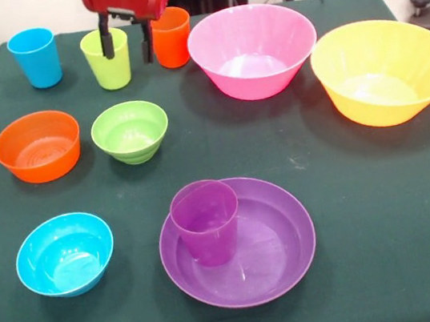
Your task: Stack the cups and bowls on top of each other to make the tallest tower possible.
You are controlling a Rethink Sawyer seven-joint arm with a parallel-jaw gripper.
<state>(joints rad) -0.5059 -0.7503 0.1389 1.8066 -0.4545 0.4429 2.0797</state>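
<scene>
Front view of a table covered in dark green cloth [368, 211], with cups and bowls spread out mostly singly and nothing stacked into a tower. At about 11 o'clock stands the blue cup [35, 57]; just toward 12 o'clock from it are the lime green cup [108, 63] and the orange cup [172, 37], side by side. The red and black gripper [127, 44] hangs over these two, its fingers spread apart and holding nothing, one dark finger [106, 36] dipping in front of the green cup's rim and the other sitting between the two cups. At 1 o'clock rests the large pink bowl [253, 50], and at 2 to 3 o'clock the large yellow bowl [385, 71], near it but apart. At 9 to 10 o'clock the small orange bowl [38, 146] sits just beside the small green bowl [130, 131]. At 7 to 8 o'clock lies the small blue bowl [64, 254]. At 6 o'clock the wide shallow purple bowl [275, 241] holds the purple cup [206, 222], which stands upright inside it on its 9 o'clock side. All vessels sit open side up.
</scene>
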